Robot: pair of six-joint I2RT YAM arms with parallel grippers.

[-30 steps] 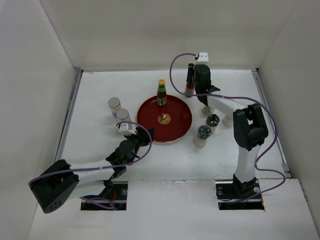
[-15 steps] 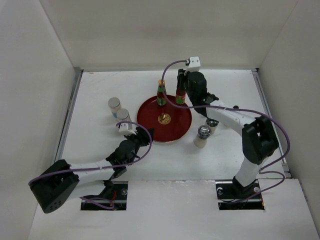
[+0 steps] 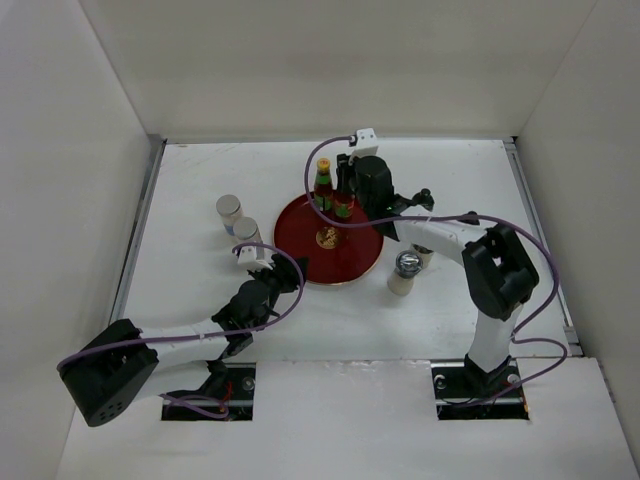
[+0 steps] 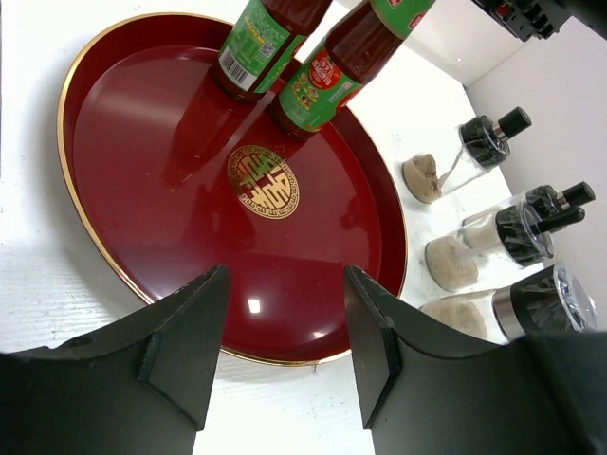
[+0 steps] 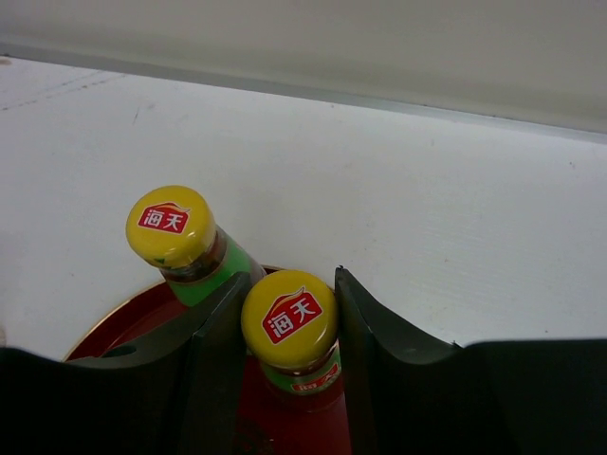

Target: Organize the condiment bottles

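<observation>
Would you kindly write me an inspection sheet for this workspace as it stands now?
surface: white table bearing a red tray.
job's things: first sauce bottle upright on the tray; second sauce bottle close beside it, unclear whether its base rests on the tray; white shakers, two, left of the tray; pale black-capped bottles right of it.
clutter: nothing seen.
grippers: left gripper open and empty, facing the tray; right gripper shut on the second sauce bottle below its cap.
cables: purple cables loop along both arms.
surroundings: plain white walls on three sides.
</observation>
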